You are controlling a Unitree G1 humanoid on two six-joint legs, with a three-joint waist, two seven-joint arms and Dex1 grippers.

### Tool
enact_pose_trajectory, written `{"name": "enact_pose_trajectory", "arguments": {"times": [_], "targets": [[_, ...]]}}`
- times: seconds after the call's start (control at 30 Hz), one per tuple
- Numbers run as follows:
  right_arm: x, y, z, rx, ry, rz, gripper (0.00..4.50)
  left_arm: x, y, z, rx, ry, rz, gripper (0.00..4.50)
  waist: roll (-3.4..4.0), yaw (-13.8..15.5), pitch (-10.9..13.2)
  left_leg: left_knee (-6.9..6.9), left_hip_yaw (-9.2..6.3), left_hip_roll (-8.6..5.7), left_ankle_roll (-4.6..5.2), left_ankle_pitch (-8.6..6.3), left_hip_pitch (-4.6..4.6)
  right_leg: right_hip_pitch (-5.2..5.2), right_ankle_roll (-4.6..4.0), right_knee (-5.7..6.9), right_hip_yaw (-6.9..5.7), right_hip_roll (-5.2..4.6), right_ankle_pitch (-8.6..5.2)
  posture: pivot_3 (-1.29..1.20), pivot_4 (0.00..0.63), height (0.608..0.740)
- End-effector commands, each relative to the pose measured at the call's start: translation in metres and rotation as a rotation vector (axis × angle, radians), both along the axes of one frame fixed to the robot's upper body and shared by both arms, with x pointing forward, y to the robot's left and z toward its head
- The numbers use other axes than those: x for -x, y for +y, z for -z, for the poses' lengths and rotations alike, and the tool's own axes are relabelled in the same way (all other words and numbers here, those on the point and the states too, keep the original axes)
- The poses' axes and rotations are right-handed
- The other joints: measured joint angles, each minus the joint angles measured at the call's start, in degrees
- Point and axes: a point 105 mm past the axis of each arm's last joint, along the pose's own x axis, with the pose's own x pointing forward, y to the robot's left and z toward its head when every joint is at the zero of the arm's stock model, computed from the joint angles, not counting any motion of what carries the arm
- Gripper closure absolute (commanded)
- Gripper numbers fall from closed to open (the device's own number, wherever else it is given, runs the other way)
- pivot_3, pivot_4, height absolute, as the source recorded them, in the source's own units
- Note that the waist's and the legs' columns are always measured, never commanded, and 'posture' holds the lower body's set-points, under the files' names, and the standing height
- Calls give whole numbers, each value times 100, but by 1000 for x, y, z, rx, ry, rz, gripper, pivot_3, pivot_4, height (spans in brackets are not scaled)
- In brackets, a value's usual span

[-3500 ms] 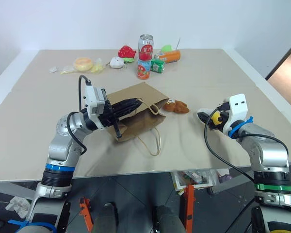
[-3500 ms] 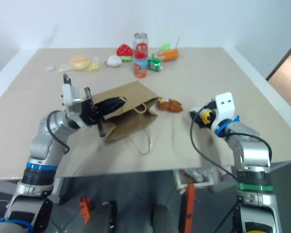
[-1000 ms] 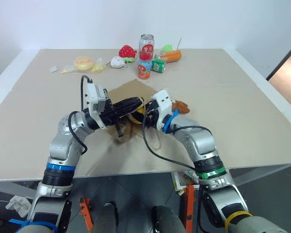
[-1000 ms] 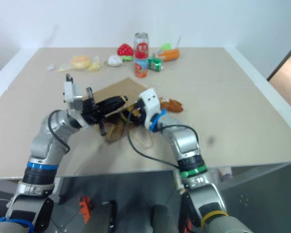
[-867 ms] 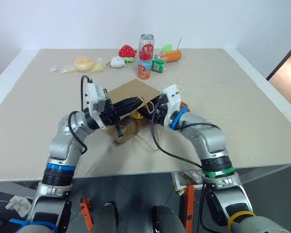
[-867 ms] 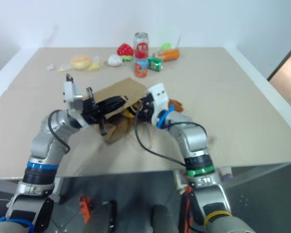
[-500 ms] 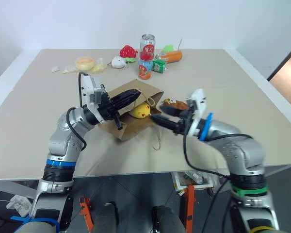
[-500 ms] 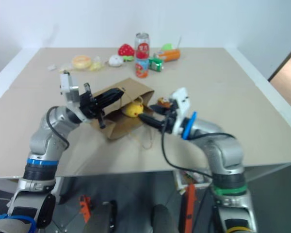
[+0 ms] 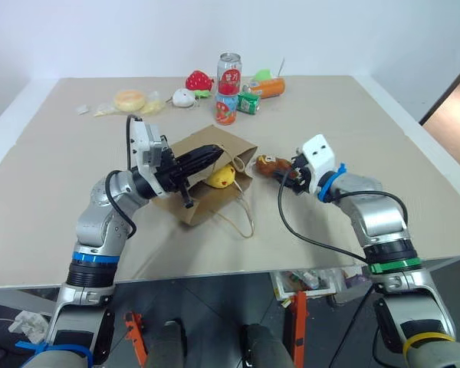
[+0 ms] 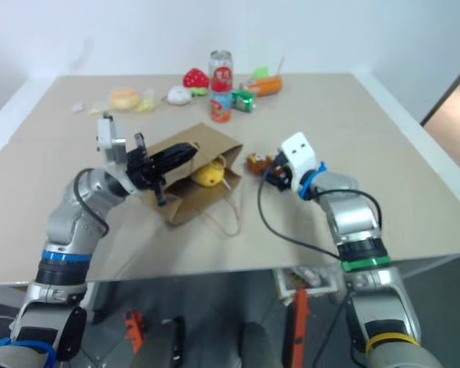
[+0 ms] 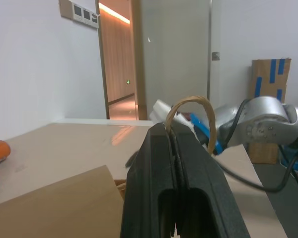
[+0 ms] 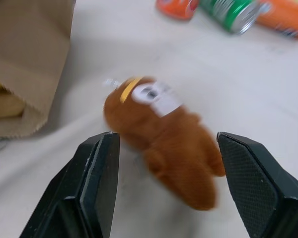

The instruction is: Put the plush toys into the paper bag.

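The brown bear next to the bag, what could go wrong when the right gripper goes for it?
The right gripper is open with the brown bear between its fingers, but the bear lies close to the paper bag mouth, so a closing grip might snag the loose handle. The left gripper pinches only one thin handle; it could slip, dropping the mouth.

Two silver-grey metal arms are seen, each ringed with a blue band; a green and a yellow band are added on the right. A white boxy wrist block is carried by each. Black cables are looped along both. Left gripper (image 9: 208, 156) and right gripper (image 12: 164, 191) fingers are black plastic.
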Motion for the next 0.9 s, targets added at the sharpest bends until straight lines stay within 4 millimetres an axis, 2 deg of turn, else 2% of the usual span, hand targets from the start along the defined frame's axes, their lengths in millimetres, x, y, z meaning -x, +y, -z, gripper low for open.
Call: {"name": "enact_pose_trajectory", "arguments": {"times": [0.03,0.17,0.33,0.4,0.43,0.47,0.53,0.57,0.6,0.67,0.8,0.9], "targets": [[-14,-3,-11,64,-59,40,1096,7,3,-13,10,-62,-4,4500,0,8,0,0,0,0,0,0,0,-1,0,0,0,0,0,0,150,740],[-25,-9,-9,120,-76,109,1096,7,4,-14,11,-64,-10,4500,0,11,0,2,0,0,0,0,0,1,0,0,0,-1,1,0,150,740],[-31,-2,-4,152,-84,118,1096,7,5,-15,12,-69,-14,4500,0,5,0,3,0,0,0,0,2,0,-4,1,0,0,4,0,150,740],[-31,0,-1,140,-77,114,1584,7,5,-15,12,-70,-15,4500,1,3,1,2,0,0,0,0,1,-1,-3,1,0,1,4,0,150,740],[-30,1,1,130,-71,104,1662,7,5,-15,11,-71,-15,4500,1,2,1,2,0,0,0,0,1,-1,-3,1,1,1,4,0,150,740],[-29,2,3,125,-67,95,2238,7,5,-15,11,-71,-16,4500,1,2,0,2,0,0,0,0,1,0,-2,1,1,0,4,0,150,740],[-27,2,5,119,-61,88,2926,7,4,-16,11,-73,-17,4500,1,2,1,0,0,0,0,0,1,0,-1,1,1,1,3,0,150,740],[-26,1,5,119,-58,87,3454,7,5,-16,11,-73,-17,4500,1,2,0,1,0,0,0,0,1,1,-1,1,1,1,3,0,150,740],[-25,0,6,117,-57,85,3592,7,5,-17,13,-73,-18,4500,1,1,1,1,0,0,0,0,1,1,-1,1,1,0,3,0,150,740],[-24,-3,6,112,-56,88,4390,7,5,-17,16,-71,-20,4500,1,1,1,2,0,0,0,0,1,2,-2,1,1,1,3,0,150,740],[-21,-17,-8,18,-73,144,4484,6,5,-17,23,-63,-19,4500,1,2,0,2,0,0,0,0,2,2,-2,1,1,1,3,0,150,740],[-5,-21,-15,-124,-12,98,4484,6,5,-17,25,-62,-19,4500,1,15,1,1,0,0,0,0,0,2,-1,1,1,0,3,0,150,740]]}}
